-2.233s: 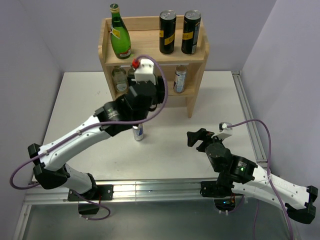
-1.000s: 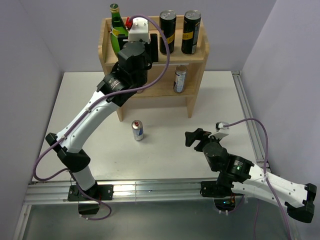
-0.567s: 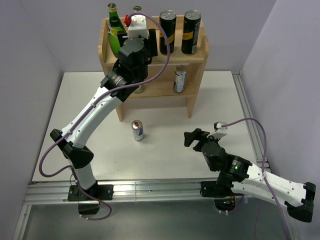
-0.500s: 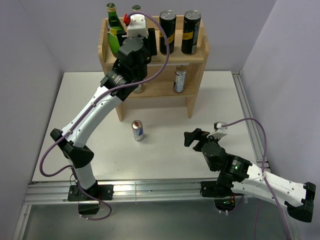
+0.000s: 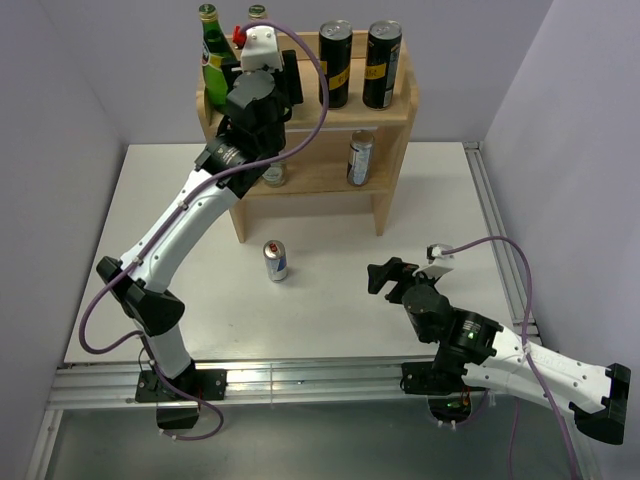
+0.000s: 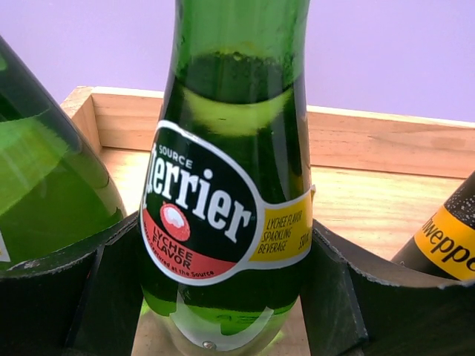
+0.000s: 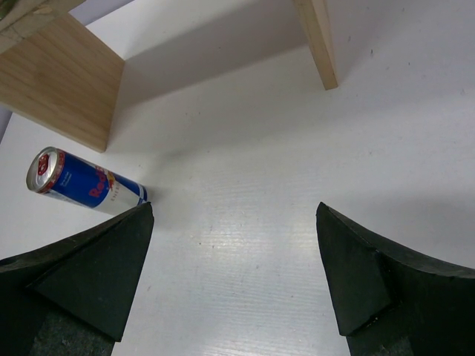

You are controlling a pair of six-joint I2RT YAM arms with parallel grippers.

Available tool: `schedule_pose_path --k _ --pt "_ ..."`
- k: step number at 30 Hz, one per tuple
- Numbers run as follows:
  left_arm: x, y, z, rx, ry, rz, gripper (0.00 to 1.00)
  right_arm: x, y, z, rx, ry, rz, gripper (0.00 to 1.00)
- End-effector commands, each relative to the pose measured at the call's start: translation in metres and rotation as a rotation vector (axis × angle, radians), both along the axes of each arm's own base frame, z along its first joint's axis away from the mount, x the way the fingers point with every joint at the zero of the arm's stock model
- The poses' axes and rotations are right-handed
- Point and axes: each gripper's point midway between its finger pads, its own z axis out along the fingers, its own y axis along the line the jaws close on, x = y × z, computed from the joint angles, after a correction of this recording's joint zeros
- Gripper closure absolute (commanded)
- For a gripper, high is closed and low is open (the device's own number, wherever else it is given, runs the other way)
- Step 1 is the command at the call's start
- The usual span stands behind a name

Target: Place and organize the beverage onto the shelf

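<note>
On the top board of the shelf [image 5: 396,112], the left gripper [image 6: 226,297] is clamped on a green bottle [image 6: 226,185], its pads pressed to both sides of the glass just below the label. The wrist view does not show whether the base has reached the wood. A second green bottle [image 6: 44,200] stands just to the left and a black can [image 6: 445,237] just to the right. A good placement probably means lowering straight down, upright, in the gap between them, then parting the fingers only slightly to avoid nudging either neighbour. One slim can [image 5: 360,158] sits on the lower tier. Another slim can [image 7: 85,183] waits on the table, near the right gripper [image 7: 234,222], whose fingers are spread wide and empty.
</note>
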Motion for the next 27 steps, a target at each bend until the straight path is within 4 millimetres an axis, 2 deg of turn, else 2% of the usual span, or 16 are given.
schedule_pose_path --k 1,2,4,7,10,18,24,25,27 --pt "-0.002 0.016 0.003 -0.049 -0.013 0.033 0.52 0.003 -0.002 0.008 0.026 -0.026 -0.026 0.03" --pt "-0.003 0.016 0.001 -0.045 -0.01 0.031 0.38 0.003 -0.002 0.008 0.026 -0.027 -0.027 0.03" --pt "-0.003 0.014 -0.001 -0.043 -0.002 0.023 0.23 0.003 -0.003 0.009 0.027 -0.028 -0.028 0.03" --pt "-0.002 0.013 -0.005 -0.039 0.013 0.018 0.14 0.003 -0.003 0.008 0.028 -0.028 -0.029 0.03" --pt "-0.003 0.01 -0.008 -0.045 0.023 0.009 0.11 0.002 -0.003 0.008 0.028 -0.027 -0.029 0.03" --pt "-0.011 0.006 -0.02 -0.069 0.071 -0.032 0.1 0.002 -0.005 0.008 0.029 -0.026 -0.033 0.03" --pt "-0.031 0.001 -0.036 -0.075 0.147 -0.045 0.09 0.001 -0.006 0.008 0.031 -0.024 -0.034 0.03" --pt "-0.033 0.001 -0.043 -0.067 0.162 -0.046 0.05 0.001 -0.005 0.009 0.034 -0.024 -0.033 0.03" --pt "-0.043 0.002 -0.043 -0.079 0.17 -0.054 0.04 0.001 -0.006 0.008 0.032 -0.021 -0.032 0.03"
